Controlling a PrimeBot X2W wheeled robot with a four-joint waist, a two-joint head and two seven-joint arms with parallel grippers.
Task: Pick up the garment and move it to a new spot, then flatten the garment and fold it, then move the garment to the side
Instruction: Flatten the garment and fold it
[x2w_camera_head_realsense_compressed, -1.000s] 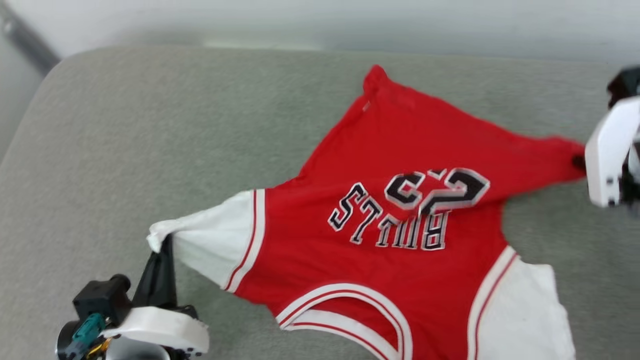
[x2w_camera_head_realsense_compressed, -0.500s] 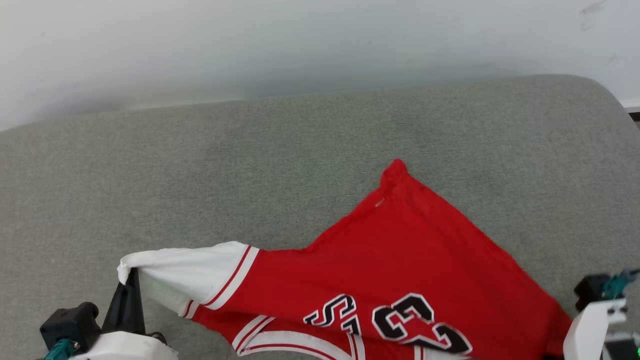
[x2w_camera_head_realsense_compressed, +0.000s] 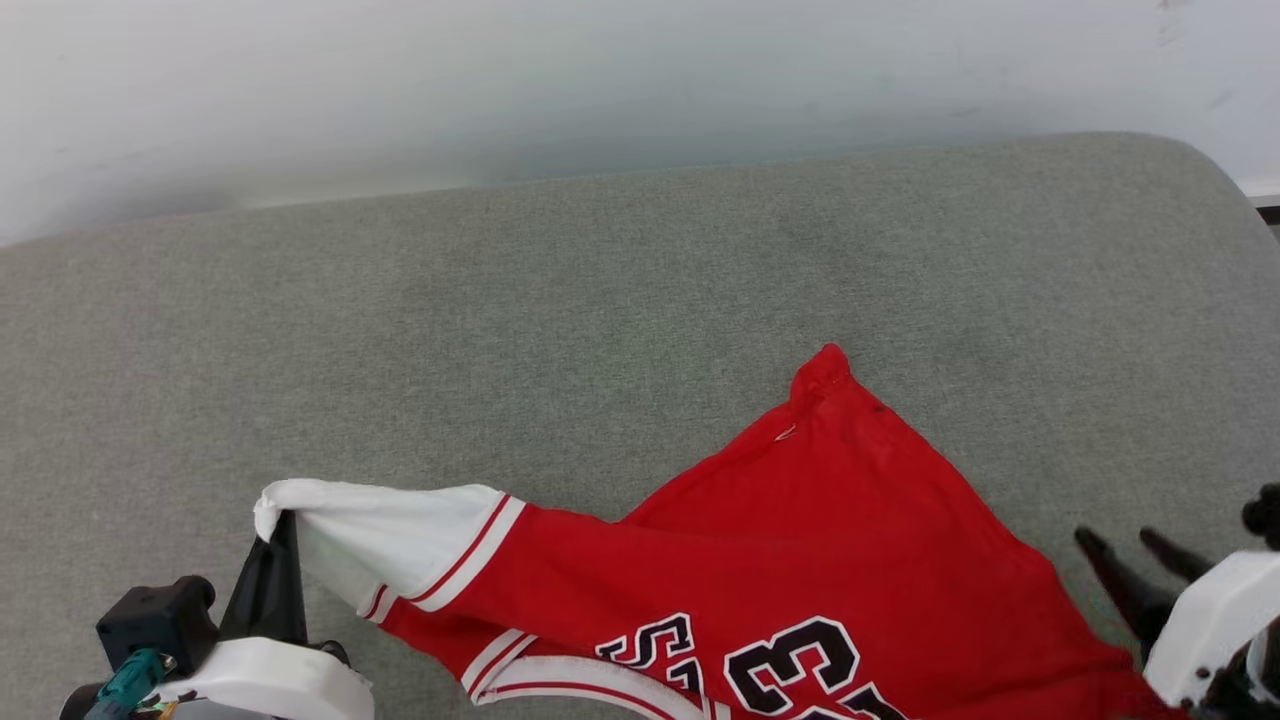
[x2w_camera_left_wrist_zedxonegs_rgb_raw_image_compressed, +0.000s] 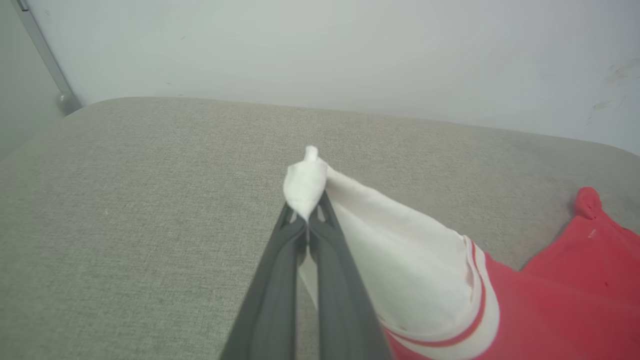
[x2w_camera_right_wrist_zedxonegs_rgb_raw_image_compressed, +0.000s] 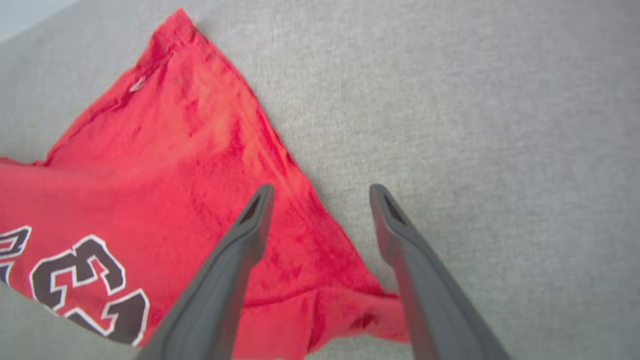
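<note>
item: garment (x2w_camera_head_realsense_compressed: 800, 560), red jersey with white sleeve panels, red-and-white stripe trim and black white-edged lettering and numerals. location: spread on the grey-green cushion (x2w_camera_head_realsense_compressed: 600, 300), running off the bottom edge of the head view, one red corner pointing toward the pale wall (x2w_camera_head_realsense_compressed: 600, 70). left gripper (x2w_camera_head_realsense_compressed: 283, 522): jaws pressed together on the tip of a white sleeve, holding it up off the cushion so the cloth slopes down to the red body; in the left wrist view a white tuft pokes past the fingertips (x2w_camera_left_wrist_zedxonegs_rgb_raw_image_compressed: 282, 260). right gripper (x2w_camera_head_realsense_compressed: 1118, 542): jaws spread wide, nothing held, poised over another red corner, one finger above red fabric, the other above bare cushion.
</note>
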